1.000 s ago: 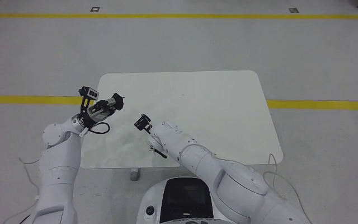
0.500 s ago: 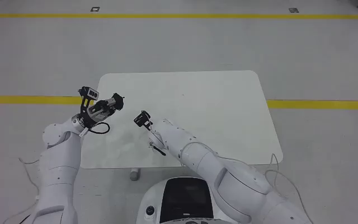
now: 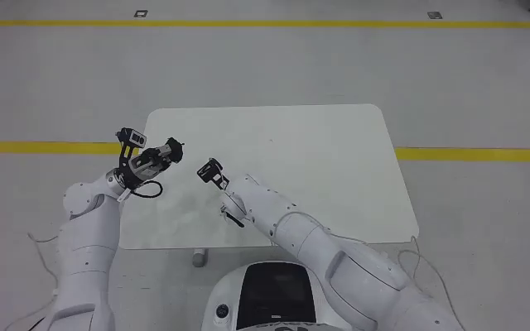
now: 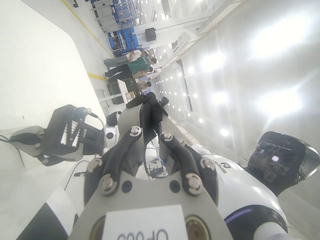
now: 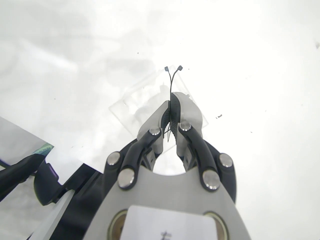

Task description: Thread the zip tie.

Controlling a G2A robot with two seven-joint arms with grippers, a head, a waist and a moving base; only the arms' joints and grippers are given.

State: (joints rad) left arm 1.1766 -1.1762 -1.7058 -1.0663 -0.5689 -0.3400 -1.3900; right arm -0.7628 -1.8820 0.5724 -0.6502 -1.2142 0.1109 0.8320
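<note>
A flat square box of clear plastic (image 5: pixel 132 106) lies on the white, round-cornered bench (image 3: pixel 315 165), right under the right gripper (image 5: pixel 171 98). It is see-through with a thin raised edge. The gripper covers much of it, and I cannot tell whether anything lies inside.

The thin black plastic zip tie (image 5: pixel 171 83) is held in the right gripper, whose jaws are closed tight on it. It stands out past the tips over the clear box and is lifted off the bench. It shows as two hair-fine black strands that cross just beyond the tips and spread apart, each ending in a small square head. More strand fans out behind the tips, in the gap between the ribbed dark pads. I cannot tell whether these are two ties or one doubled by the glossy plastic beneath.

In the top view the right gripper is above the left part of the bench, near its front edge.

The left gripper (image 4: pixel 150 108) is raised near the bench's left edge. It is close to the right gripper but apart from it. Its jaws are drawn narrow around a black crumpled piece (image 4: pixel 152 101) that sticks out past the tips. I cannot make out what this piece is.
</note>
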